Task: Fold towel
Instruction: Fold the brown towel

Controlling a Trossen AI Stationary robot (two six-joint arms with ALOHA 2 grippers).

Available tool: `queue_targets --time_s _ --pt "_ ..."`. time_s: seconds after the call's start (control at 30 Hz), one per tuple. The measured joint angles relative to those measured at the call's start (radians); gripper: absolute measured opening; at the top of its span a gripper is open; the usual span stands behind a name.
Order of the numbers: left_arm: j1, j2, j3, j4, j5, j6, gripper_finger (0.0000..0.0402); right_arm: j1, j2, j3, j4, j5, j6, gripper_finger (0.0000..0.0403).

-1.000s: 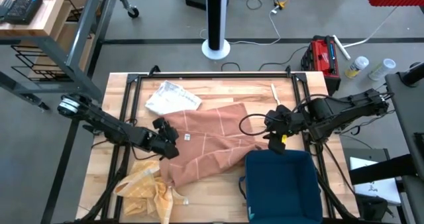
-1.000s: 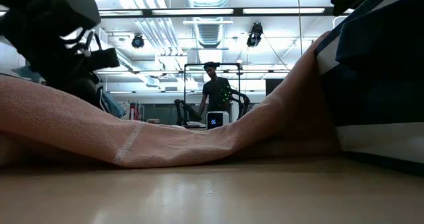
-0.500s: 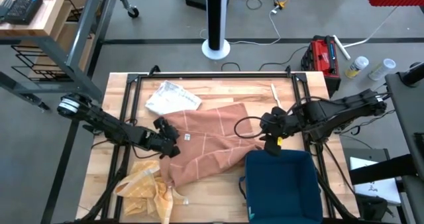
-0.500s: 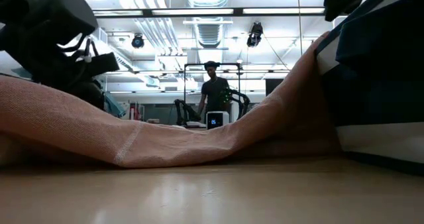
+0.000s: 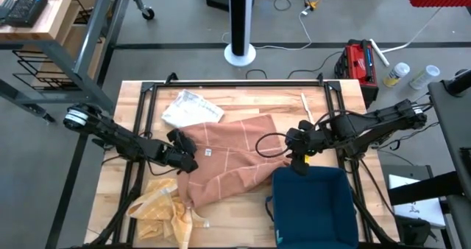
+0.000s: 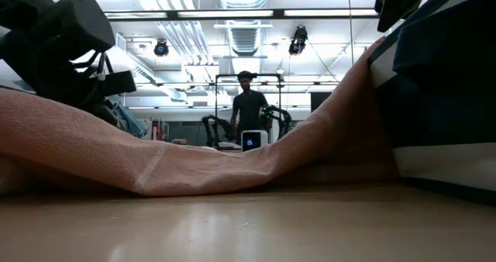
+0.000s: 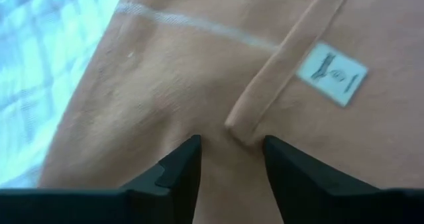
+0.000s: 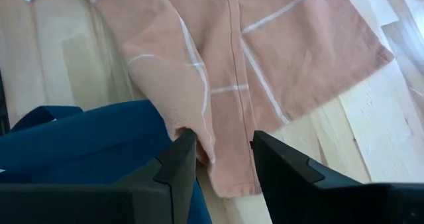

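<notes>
High view: towel point(image 5: 235, 157) spans between left gripper point(image 5: 185, 160) and right gripper point(image 5: 296, 163)

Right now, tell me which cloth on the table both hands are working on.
The pink towel with pale stripes at the table's centre. The left hand and right hand are at its opposite edges; the other cloths lie untouched.

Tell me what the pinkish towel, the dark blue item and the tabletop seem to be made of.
Pinkish towel: soft woven cloth, matte, with pale stripes, a hemmed edge and a sewn label; probably cotton. Dark blue item: also fabric, matte and folding loosely; the weave is too fine to tell. Tabletop: light wood in joined planks, with visible grain and seams and a faint sheen that suggests a sealed finish.
</notes>
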Motion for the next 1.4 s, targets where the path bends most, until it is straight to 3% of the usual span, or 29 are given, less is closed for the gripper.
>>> queue_targets --time_s 0.17,0.47,0.57,0.67,0.87,0.97,1.1,1.4 --pt "0.0 0.0 -0.014 0.115 0.004 0.049 0.0148 0.0 0.008 0.0 0.015 0.0 -0.023 0.0143" --pt "0.001 0.0 -0.059 0.164 0.005 0.045 0.0107 0.0 0.013 0.001 0.022 0.0 -0.025 0.0142" --pt "0.001 0.0 -0.098 0.308 0.003 0.084 0.0081 0.0 0.013 0.001 0.024 0.002 -0.026 0.0143" --pt "0.001 0.0 -0.112 0.44 0.002 0.143 0.0025 0.0 0.013 0.001 0.027 0.015 -0.036 0.0146" --pt "-0.005 -0.053 -0.063 0.438 0.092 0.201 0.0005 0.0 0.013 0.0 0.028 0.053 -0.041 0.0139" --pt "-0.023 -0.075 -0.009 0.418 0.161 0.24 0.0003 0.0 0.013 -0.001 0.031 0.053 -0.044 0.0131" --pt "-0.07 -0.096 0.09 0.273 0.164 0.266 0.0002 0.0 0.021 -0.001 0.063 0.053 -0.08 0.0122" --pt "-0.241 -0.104 0.447 -0.102 0.155 0.293 0.0001 -0.025 0.158 -0.002 0.244 0.044 -0.229 0.0113"
